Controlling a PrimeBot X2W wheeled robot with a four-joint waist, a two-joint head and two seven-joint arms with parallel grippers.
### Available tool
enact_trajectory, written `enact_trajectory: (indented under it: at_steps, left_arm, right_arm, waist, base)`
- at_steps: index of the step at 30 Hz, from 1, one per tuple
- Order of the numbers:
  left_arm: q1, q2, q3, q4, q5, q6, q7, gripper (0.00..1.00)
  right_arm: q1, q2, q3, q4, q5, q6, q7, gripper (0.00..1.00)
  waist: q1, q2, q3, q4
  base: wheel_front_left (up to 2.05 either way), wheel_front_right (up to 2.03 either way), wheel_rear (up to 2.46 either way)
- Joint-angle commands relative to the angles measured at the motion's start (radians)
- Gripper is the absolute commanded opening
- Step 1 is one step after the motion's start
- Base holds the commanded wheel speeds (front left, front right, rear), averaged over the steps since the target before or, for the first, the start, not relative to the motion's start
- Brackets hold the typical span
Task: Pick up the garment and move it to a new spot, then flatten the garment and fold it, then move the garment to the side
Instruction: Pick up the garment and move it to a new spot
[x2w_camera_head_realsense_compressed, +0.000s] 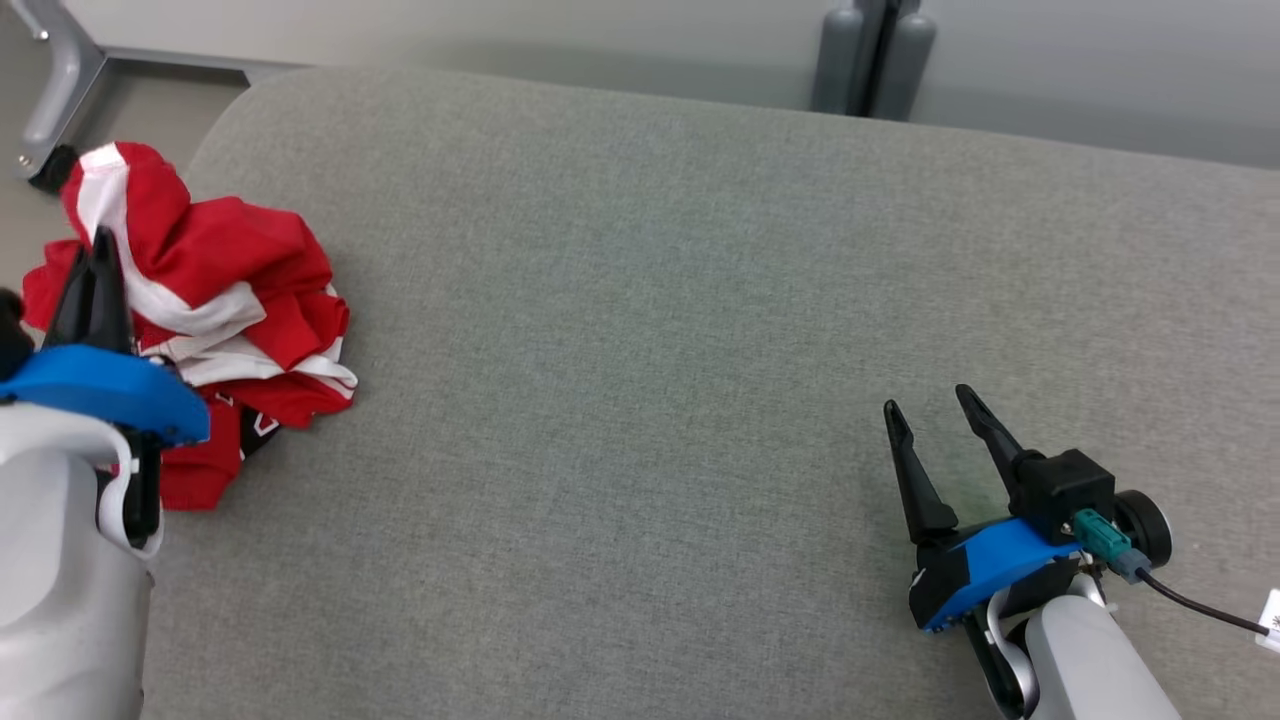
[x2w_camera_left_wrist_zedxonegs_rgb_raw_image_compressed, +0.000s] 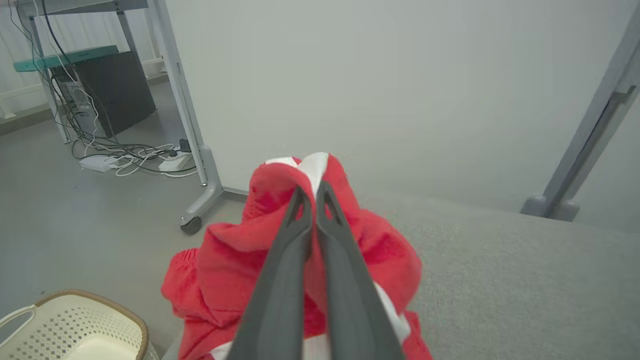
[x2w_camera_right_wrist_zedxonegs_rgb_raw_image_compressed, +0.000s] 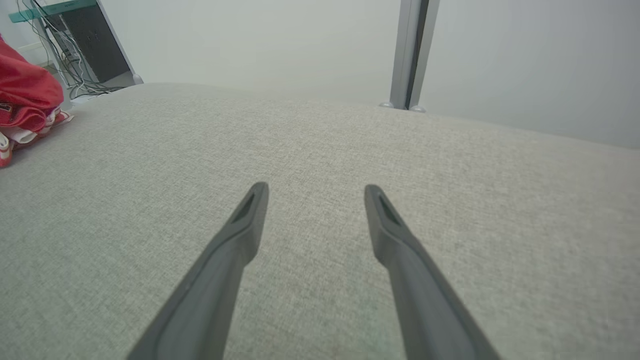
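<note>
The garment is a crumpled red and white heap at the left edge of the grey padded surface. My left gripper stands over its left side. In the left wrist view the two fingers of the left gripper press together with a raised fold of the garment pinched between them. My right gripper rests open at the lower right, far from the cloth, with nothing between its fingers. The right wrist view has the right gripper spread over bare fabric, the garment at far left.
The padded surface ends just left of the garment, with floor below. A cream basket sits on the floor there. A desk leg on a caster, cables and a dark computer case stand behind. A grey post rises beyond the far edge.
</note>
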Motion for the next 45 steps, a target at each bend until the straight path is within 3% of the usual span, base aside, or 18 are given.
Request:
enact_trajectory:
  at_steps: [1,7,15,24,31,41,42,43,44,45]
  left_arm:
    - [-0.024,0.004,-0.009,-0.029,0.01,-0.001,-0.003,0.0]
    - [-0.039,-0.007,-0.059,-0.155,0.026,-0.001,-0.003,0.0]
    - [-0.039,-0.043,-0.14,-0.311,0.015,-0.001,-0.003,0.0]
    - [-0.022,-0.167,-0.265,-0.485,-0.043,-0.001,-0.003,0.0]
    - [0.069,-0.229,-0.321,-0.536,-0.06,-0.001,-0.003,0.0]
    - [0.282,-0.188,-0.212,-0.298,-0.053,0.002,-0.003,0.0]
    - [0.297,-0.183,-0.191,-0.271,-0.047,0.009,-0.003,0.3]
    - [0.297,-0.183,-0.191,-0.271,-0.047,0.009,-0.003,0.3]
    - [0.323,-0.18,-0.146,-0.243,-0.03,0.016,-0.003,1.0]
    - [0.341,-0.182,-0.122,-0.233,-0.023,0.02,-0.003,1.0]
  right_arm:
    - [0.016,-0.005,0.0,-0.004,0.011,0.0,-0.003,1.0]
    - [0.048,-0.005,0.018,-0.013,0.048,0.0,-0.003,1.0]
    - [0.076,-0.005,0.038,-0.034,0.081,0.0,-0.003,1.0]
    - [0.116,-0.004,0.017,-0.048,0.075,0.0,-0.003,1.0]
    - [0.129,-0.004,0.009,-0.061,0.078,0.0,-0.003,1.0]
    - [0.128,-0.005,0.008,-0.057,0.072,0.0,-0.003,1.0]
    - [0.128,-0.005,0.009,-0.056,0.071,0.0,-0.003,1.0]
    - [0.128,-0.005,0.009,-0.056,0.071,0.0,-0.003,1.0]
    - [0.128,-0.005,0.013,-0.056,0.068,0.0,-0.003,1.0]
    - [0.13,-0.005,0.011,-0.057,0.067,0.0,-0.003,1.0]
  waist:
    - [0.0,-0.0001,-0.025,-0.021]
    - [0.0,-0.0001,-0.079,-0.097]
    - [0.0,-0.0001,-0.118,-0.265]
    - [0.0,-0.0001,-0.134,-0.411]
    - [0.0,-0.0001,-0.13,-0.431]
    - [0.0,-0.0001,-0.124,-0.372]
    - [0.0,-0.0001,-0.127,-0.365]
    - [0.0,-0.0001,-0.127,-0.365]
    - [0.0,-0.0001,-0.132,-0.352]
    - [0.0,-0.0001,-0.136,-0.346]
  base:
    - [0.0,0.0,0.0]
    - [0.0,0.0,0.0]
    - [0.0,0.0,0.0]
    - [0.0,0.0,0.0]
    - [0.0,0.0,0.0]
    - [0.0,0.0,0.0]
    - [0.0,0.0,0.0]
    - [0.0,0.0,0.0]
    - [0.0,0.0,0.0]
    - [0.0,0.0,0.0]
